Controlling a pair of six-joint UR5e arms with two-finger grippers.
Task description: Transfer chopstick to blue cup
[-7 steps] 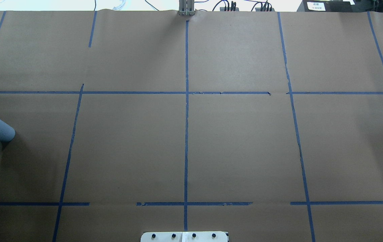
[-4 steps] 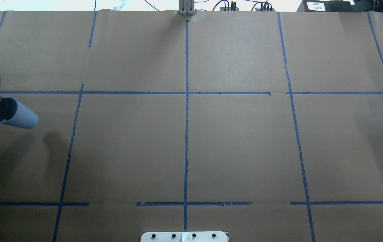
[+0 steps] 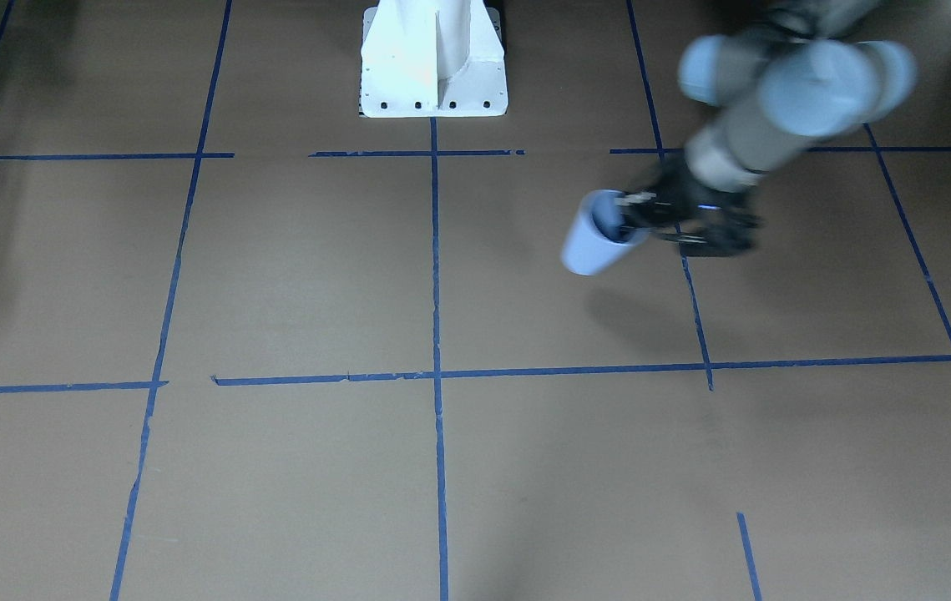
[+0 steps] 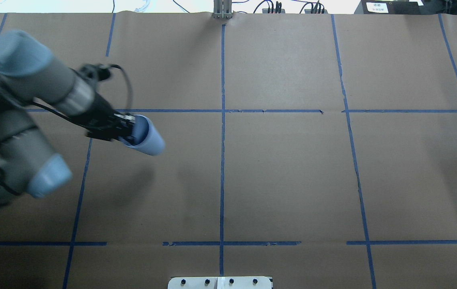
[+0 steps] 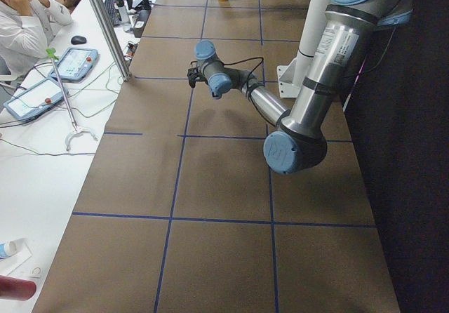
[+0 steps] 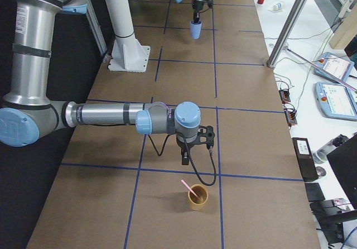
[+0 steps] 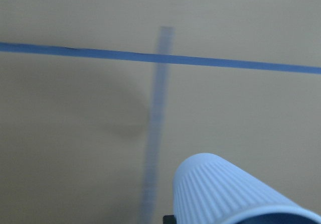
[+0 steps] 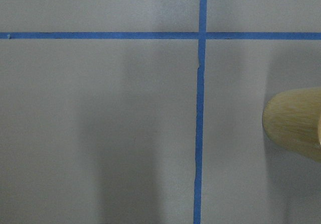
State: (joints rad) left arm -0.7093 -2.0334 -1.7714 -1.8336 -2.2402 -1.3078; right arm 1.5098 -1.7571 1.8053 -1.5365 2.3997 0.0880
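Note:
The blue cup (image 4: 148, 138) is a ribbed light blue paper cup, held by its rim in my left gripper (image 4: 128, 129), which is shut on it. It hangs above the table left of centre, with its shadow below it. It also shows in the front view (image 3: 592, 238), the right side view (image 6: 196, 31) and the left wrist view (image 7: 230, 194). The pink chopstick (image 6: 189, 189) leans in a tan cup (image 6: 197, 199) at the table's right end. My right gripper (image 6: 192, 145) hovers just beside that cup. It is open.
The table is covered in brown paper (image 4: 284, 168) with a grid of blue tape lines. The tan cup shows at the right edge of the right wrist view (image 8: 296, 123). The robot's white base (image 3: 433, 58) stands at the near edge. Operators' tablets and cables lie beyond the far edge.
My left arm has swung in from the left edge, carrying the blue cup to the right, towards the table's middle.

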